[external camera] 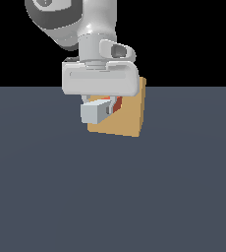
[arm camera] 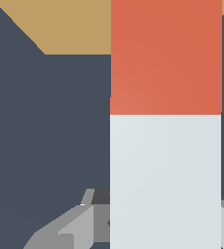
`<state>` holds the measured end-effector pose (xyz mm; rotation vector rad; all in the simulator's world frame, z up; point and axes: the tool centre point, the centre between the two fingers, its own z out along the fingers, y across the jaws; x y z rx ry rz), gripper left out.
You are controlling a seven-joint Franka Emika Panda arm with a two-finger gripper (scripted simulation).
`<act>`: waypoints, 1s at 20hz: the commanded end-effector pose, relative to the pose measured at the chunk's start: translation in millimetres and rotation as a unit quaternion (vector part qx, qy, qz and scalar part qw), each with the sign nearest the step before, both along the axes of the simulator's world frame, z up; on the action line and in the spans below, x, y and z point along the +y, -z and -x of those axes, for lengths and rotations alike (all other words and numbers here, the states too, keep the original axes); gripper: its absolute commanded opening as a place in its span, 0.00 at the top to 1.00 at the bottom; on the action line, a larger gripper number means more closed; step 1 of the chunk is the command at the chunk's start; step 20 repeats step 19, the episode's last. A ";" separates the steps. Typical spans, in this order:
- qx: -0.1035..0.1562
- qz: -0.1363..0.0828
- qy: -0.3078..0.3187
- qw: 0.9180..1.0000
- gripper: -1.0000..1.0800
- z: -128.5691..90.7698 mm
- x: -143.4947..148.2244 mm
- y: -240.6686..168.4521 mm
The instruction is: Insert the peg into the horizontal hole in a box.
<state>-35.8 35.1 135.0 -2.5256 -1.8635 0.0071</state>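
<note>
The peg [external camera: 99, 111] is what we hold, lifted off the dark grey-blue floor [external camera: 110, 197] and lying roughly level, right in front of the tan box [external camera: 127, 115]. In the exterior view we see its pale grey square end facing the camera and a sliver of its orange-red segment further back, close against the box face. Our gripper [external camera: 100, 106] hangs straight down over it, the broad white hand body covering the box's upper corner on the exterior view's left. We clamp the peg on its pale part; the fingers themselves are mostly hidden behind the hand and the peg, closed to the bar's width.

In the wrist view the peg [arm camera: 165, 121] runs as a wide band, pale grey near the camera and orange-red beyond, with the red end reaching the box [arm camera: 70, 24]. Grey finger parts [arm camera: 65, 228] show beside the pale section.

We cannot see the horizontal hole in either view, since the peg and hand cover that part of the face, so we cannot tell whether the red tip has entered it or only meets the face.
</note>
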 end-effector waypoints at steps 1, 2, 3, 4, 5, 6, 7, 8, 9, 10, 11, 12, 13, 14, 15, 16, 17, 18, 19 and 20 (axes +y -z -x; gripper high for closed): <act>-0.002 0.000 -0.001 1.000 1.00 -4.5 13.3 -2.1; -0.003 -0.001 -0.001 1.000 1.00 -6.4 20.0 -2.4; -0.003 -0.001 -0.001 1.000 1.00 -8.5 27.4 -2.4; -0.003 -0.001 -0.001 1.000 1.00 -10.8 35.4 -2.3; -0.003 -0.001 -0.001 1.000 1.00 -13.2 43.8 -2.8; -0.003 -0.001 -0.001 1.000 1.00 -15.9 52.6 -2.7; -0.003 -0.001 -0.001 1.000 1.00 -18.6 61.1 -3.1; -0.003 -0.001 -0.001 1.000 1.00 -21.1 69.0 -3.1; -0.004 -0.001 -0.001 1.000 1.00 -23.4 76.1 -3.3; -0.004 -0.001 -0.001 1.000 1.00 -25.5 82.4 -3.3; -0.004 -0.001 -0.001 1.000 1.00 -27.3 87.9 -3.6; -0.004 -0.001 -0.001 1.000 1.00 -29.0 92.6 -3.6; -0.004 -0.001 -0.001 1.000 1.00 -30.4 96.4 -3.6; -0.004 -0.001 -0.001 1.000 1.00 -31.6 99.4 -3.6; -0.004 -0.001 -0.001 1.000 1.00 -32.4 101.8 -4.0; -0.004 -0.001 -0.001 1.000 1.00 -33.2 103.3 -4.0; -0.004 -0.001 -0.001 1.000 1.00 -33.8 104.2 -4.0; -0.004 -0.001 -0.001 1.000 1.00 -34.2 104.6 -4.0; -0.004 -0.001 -0.001 1.000 1.00 -34.3 104.6 -4.0; -0.004 -0.001 -0.001 1.000 1.00 -34.3 104.6 -4.0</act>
